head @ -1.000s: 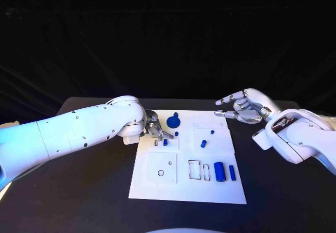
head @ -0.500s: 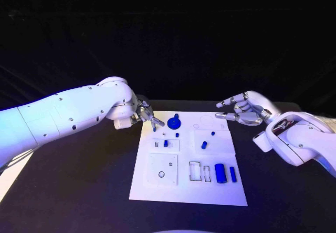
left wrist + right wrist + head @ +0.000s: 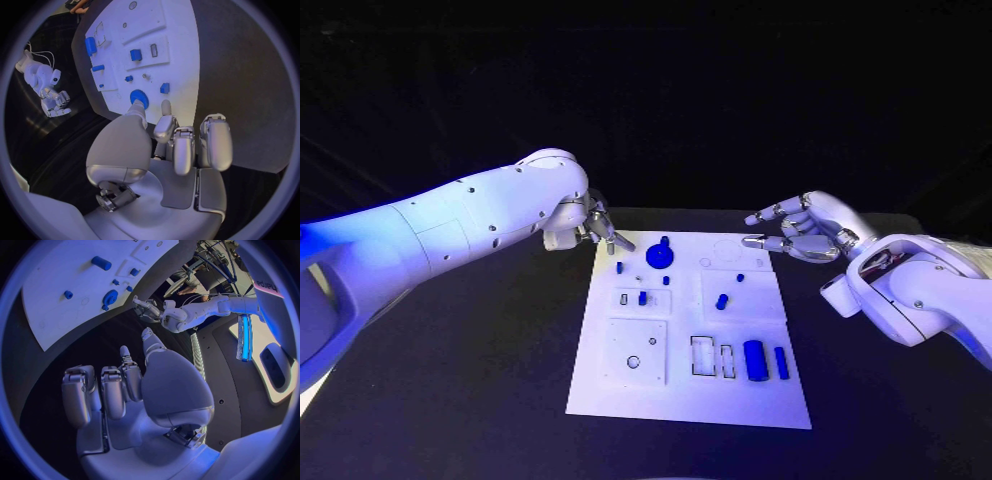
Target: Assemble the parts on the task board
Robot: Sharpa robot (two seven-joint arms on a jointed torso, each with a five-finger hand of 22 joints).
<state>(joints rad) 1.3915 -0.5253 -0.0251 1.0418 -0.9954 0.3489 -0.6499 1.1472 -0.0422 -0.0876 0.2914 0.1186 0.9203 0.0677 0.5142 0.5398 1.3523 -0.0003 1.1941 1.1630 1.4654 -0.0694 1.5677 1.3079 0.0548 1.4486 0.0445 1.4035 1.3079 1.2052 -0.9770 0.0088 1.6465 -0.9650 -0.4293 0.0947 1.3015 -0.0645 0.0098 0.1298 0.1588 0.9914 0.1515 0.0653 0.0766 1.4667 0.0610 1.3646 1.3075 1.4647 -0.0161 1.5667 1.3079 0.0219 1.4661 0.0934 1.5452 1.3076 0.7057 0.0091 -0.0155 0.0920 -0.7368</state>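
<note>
A: Our left hand [image 3: 593,222] hovers off the far left corner of the task board [image 3: 610,390], fingers apart, nothing in them. We judge it is about to grasp the small blue block near that corner.

B: Our right hand [image 3: 798,230] hangs beyond the far right corner, fingers loosely spread and likewise empty, well apart from the parts.

A: The parts lie on the board: a round gear-like piece [image 3: 659,256] near the far edge, a small peg [image 3: 642,298] standing in the left-hand block, a large cylinder [image 3: 756,360] and a slim bar [image 3: 780,363] side by side toward the near right.

B: With several recesses unfilled, we judge the assembly unfinished.
</note>
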